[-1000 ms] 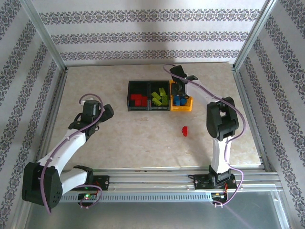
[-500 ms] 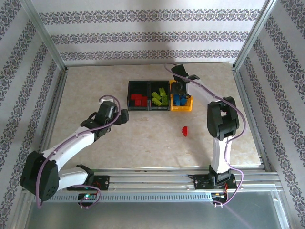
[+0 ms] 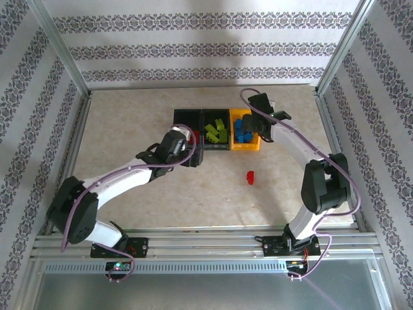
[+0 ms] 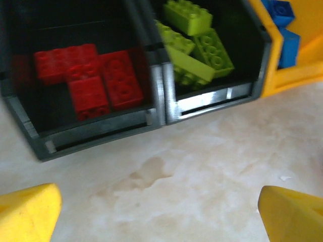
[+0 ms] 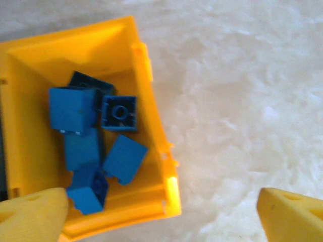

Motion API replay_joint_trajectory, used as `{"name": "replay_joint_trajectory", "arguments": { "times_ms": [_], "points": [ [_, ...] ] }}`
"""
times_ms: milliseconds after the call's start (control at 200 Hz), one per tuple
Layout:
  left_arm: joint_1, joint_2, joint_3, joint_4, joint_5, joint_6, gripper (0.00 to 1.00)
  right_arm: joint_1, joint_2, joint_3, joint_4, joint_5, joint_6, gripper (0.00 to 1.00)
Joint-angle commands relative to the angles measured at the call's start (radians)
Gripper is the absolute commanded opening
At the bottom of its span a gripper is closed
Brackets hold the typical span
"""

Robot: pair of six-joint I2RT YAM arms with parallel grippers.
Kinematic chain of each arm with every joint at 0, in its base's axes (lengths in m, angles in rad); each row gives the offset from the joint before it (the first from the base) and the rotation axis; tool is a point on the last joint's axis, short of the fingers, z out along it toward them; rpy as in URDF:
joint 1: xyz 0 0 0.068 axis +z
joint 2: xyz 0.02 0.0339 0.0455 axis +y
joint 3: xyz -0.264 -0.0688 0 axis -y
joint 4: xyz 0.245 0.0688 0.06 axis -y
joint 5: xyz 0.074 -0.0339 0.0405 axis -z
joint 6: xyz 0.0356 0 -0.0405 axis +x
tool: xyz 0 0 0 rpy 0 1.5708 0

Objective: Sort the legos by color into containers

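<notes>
Black left bin (image 3: 184,113) is lying mostly hidden under the left gripper (image 4: 161,217), its jaws standing wide apart, empty. Red legos (image 4: 88,75) are lying inside, green legos (image 4: 194,38) in the middle bin (image 4: 207,98), blue legos (image 5: 96,146) in the yellow bin (image 5: 151,108), beneath the right gripper (image 5: 161,217), also gaping. 1 red brick (image 3: 251,176) is sitting alone on the table (image 3: 129,116).

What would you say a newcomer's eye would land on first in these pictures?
The row of three joined bins at the far middle of the table stands out, sorted by colour: red bricks in the left black bin, lime green bricks in the middle black bin, blue bricks in the yellow-orange bin. Next comes a lone red brick on the table in front of the yellow-orange bin.
</notes>
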Motion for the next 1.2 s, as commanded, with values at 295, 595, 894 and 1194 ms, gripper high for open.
{"name": "replay_joint_trajectory", "arguments": {
  "times_ms": [295, 595, 894, 1194],
  "points": [
    [-0.195, 0.303, 0.309, -0.063, 0.111, 0.064, 0.99, -0.148, -0.247, -0.223, -0.037, 0.035, 0.134, 0.98],
    [-0.283, 0.491, 0.491, -0.158, 0.145, 0.085, 0.97, -0.237, -0.365, -0.326, -0.032, 0.018, 0.151, 0.98],
    [-0.322, 0.643, 0.672, -0.263, 0.125, 0.094, 0.93, -0.248, -0.405, -0.334, -0.007, -0.020, 0.130, 0.98],
    [-0.340, 0.783, 0.838, -0.414, 0.057, 0.116, 0.88, -0.251, -0.438, -0.350, 0.022, -0.044, 0.111, 0.98]
  ]
}}
